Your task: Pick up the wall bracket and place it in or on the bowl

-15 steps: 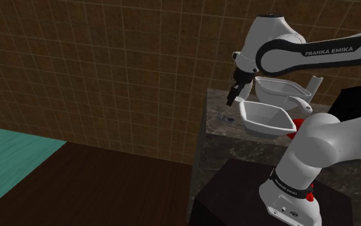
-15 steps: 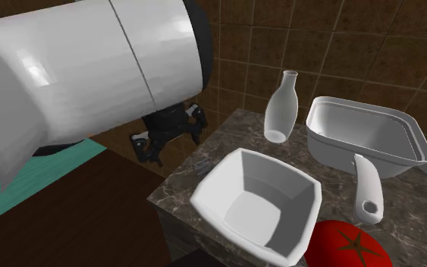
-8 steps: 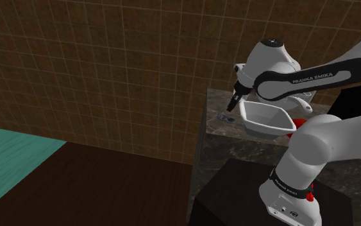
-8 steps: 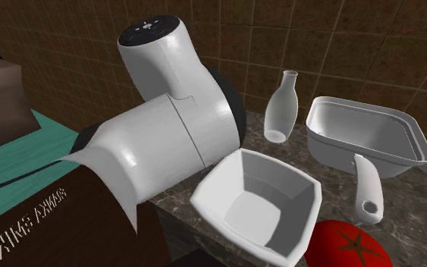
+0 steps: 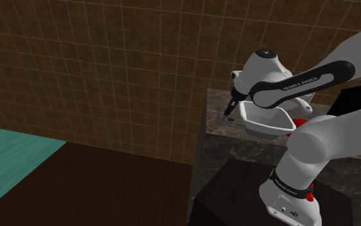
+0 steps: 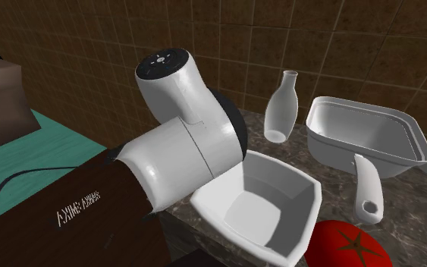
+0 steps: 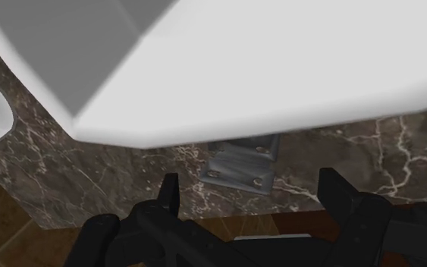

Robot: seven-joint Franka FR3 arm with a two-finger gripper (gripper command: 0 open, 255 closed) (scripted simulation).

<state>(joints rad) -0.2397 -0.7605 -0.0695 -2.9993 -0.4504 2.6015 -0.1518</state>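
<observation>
The wall bracket (image 7: 241,168) is a small grey metal plate with screw holes, lying flat on the dark marble counter (image 7: 83,178) beside the white bowl (image 7: 280,68). My gripper (image 7: 251,199) is open, its fingers (image 7: 171,194) standing apart on either side of the bracket without touching it. In the shoulder view the gripper (image 5: 230,111) hangs just above the bracket (image 5: 226,118) at the counter's near corner, left of the bowl (image 5: 265,119). In the second exterior view the white arm link (image 6: 181,144) hides the bracket, and the bowl (image 6: 280,190) is empty.
A white bottle (image 6: 281,106) and a white pan (image 6: 367,136) with a handle stand behind the bowl. A red tomato (image 6: 348,246) lies at the counter's front. The counter edge (image 5: 204,128) drops to a dark wooden floor; a brown tiled wall is behind.
The arm has swung down and lowered the open gripper from above the counter to just over the bracket. The bowl, bottle and pan have not moved.
</observation>
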